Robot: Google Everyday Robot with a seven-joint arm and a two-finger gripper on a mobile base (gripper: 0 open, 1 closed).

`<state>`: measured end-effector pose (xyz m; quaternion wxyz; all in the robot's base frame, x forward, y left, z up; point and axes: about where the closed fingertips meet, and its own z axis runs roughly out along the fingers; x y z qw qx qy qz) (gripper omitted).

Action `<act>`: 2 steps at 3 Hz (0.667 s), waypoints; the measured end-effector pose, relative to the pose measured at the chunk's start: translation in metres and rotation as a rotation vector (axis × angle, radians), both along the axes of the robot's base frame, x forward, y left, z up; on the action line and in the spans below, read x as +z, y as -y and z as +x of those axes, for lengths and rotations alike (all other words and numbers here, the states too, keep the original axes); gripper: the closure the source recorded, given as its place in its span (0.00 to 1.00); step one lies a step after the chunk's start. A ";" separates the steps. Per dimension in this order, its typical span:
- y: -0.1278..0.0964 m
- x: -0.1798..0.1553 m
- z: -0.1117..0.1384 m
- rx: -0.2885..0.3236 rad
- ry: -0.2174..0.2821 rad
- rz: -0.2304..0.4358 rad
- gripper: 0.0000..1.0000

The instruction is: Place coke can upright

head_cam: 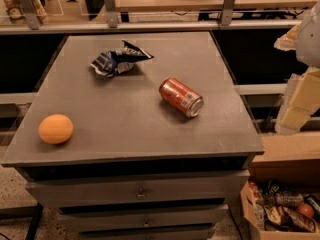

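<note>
Lying on side: can (181, 97), smooth red-orange metal cylinder, silver end facing front-right, white label patch by that end; right of centre on top (150, 134), flat matte grey slab over drawers. Bag (119, 60), crumpled blue-and-white foil, behind-left of can, apart. Orange (55, 129), round, dull skin, near front-left corner. Gripper (298, 104), pale cream blocky form, beyond right edge of top, clear of can; jaw state: cannot tell. Cardboard box (248, 211) on floor, lower right.

The gripper (300, 101) hangs right of the table (125, 114), pale and blurred, partly cut off by the right edge. The cardboard box (248, 207) below runs past the corner; its jumbled contents cannot be told apart.
</note>
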<state>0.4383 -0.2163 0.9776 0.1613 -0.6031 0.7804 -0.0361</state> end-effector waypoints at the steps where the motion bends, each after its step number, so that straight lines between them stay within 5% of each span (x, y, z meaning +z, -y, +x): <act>1: 0.000 0.000 0.000 0.000 0.000 0.000 0.00; 2: -0.023 -0.012 0.017 0.018 -0.027 -0.004 0.00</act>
